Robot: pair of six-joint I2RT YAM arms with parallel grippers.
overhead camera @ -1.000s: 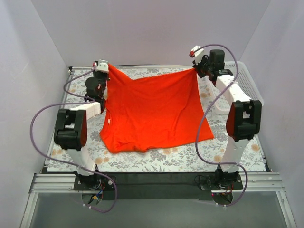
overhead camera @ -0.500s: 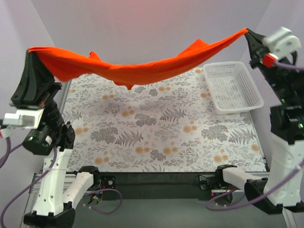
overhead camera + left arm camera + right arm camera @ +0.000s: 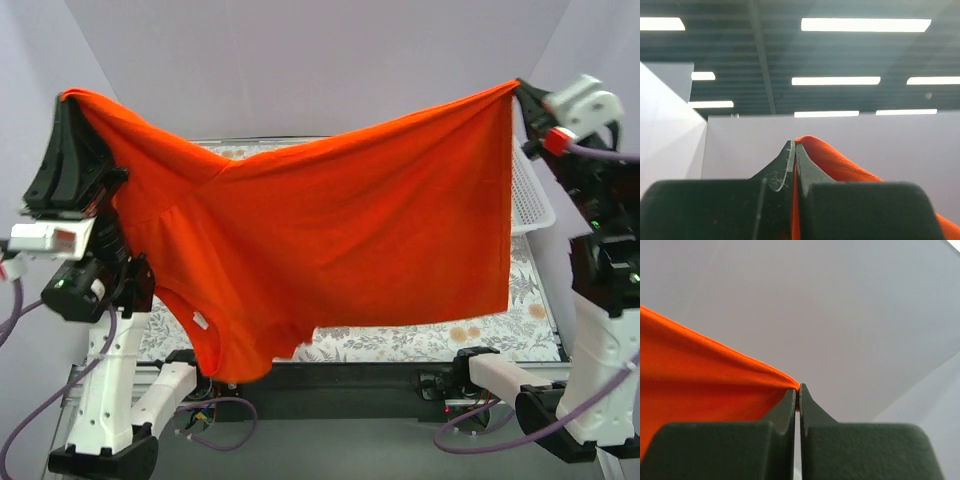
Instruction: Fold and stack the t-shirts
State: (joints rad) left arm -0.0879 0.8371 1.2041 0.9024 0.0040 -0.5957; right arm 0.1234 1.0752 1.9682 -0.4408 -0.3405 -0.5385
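One bright orange-red t-shirt [image 3: 330, 240] hangs spread in the air, held high above the table by both arms. My left gripper [image 3: 68, 98] is shut on its upper left corner; the cloth [image 3: 832, 160] shows pinched between the jaws in the left wrist view, gripper [image 3: 795, 146]. My right gripper [image 3: 520, 86] is shut on the upper right corner; the cloth [image 3: 700, 385] shows at the jaw tips in the right wrist view, gripper [image 3: 799, 388]. The collar end hangs lowest at the lower left. No other t-shirt shows.
A white mesh basket [image 3: 528, 205] stands at the table's right side, mostly hidden behind the shirt. The floral tablecloth [image 3: 440, 335] shows below the shirt's hem. Purple walls close in the back and sides. Both arms stand raised at the table's sides.
The arms lifted the shirt off the table and raised it high. It was bunched into a sagging band half a second ago; now it hangs open as a wide sheet.
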